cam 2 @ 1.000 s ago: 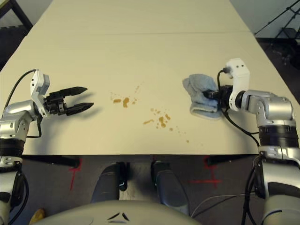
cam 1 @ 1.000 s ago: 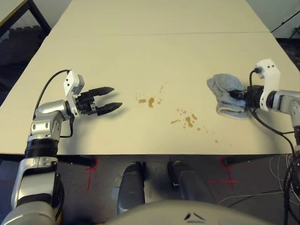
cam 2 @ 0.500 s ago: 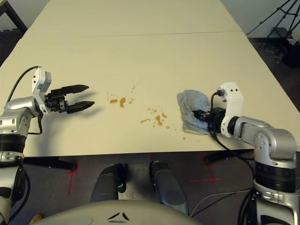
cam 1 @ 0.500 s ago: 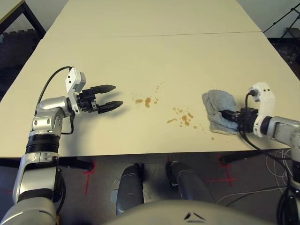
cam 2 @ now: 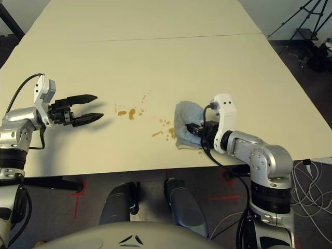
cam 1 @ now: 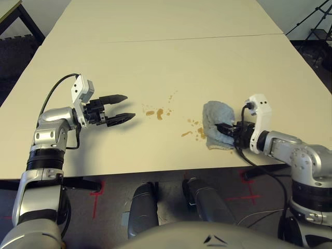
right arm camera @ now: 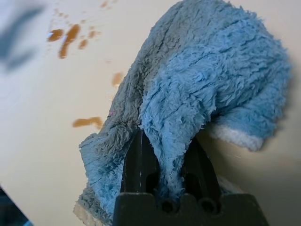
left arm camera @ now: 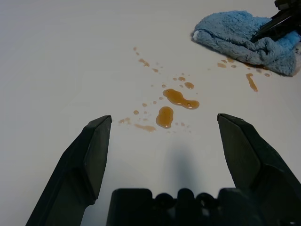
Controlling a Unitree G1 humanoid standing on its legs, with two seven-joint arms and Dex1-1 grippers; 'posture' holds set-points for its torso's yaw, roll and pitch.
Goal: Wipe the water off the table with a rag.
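Currently the right gripper (right arm camera: pixel 164 162) pinches a fold of the soft, limp blue terry-cloth rag (cam 1: pixel 218 124) at centre frame; left gripper (cam 1: pixel 120 108) spread wide, empty.

A black tripod (cam 2: pixel 307 11) stands on the floor in the far right corner of the room. Just in front of it, on its near side, sits a dark bulky thing (cam 2: pixel 322 55), too dim to name. Nearer again from the tripod, a loose tangle of pale cables (cam 2: pixel 310 179) lies on the grey floor (cam 2: pixel 57 207). Well to the left of the tripod and close to me, two crosses of red tape (cam 2: pixel 78 190) (cam 2: pixel 220 197) are stuck to that floor. Straight across the room from the tripod, at the far left, shows the corner of a second table (cam 1: pixel 9 8) with a dark edge and a black leg (cam 1: pixel 32 24).
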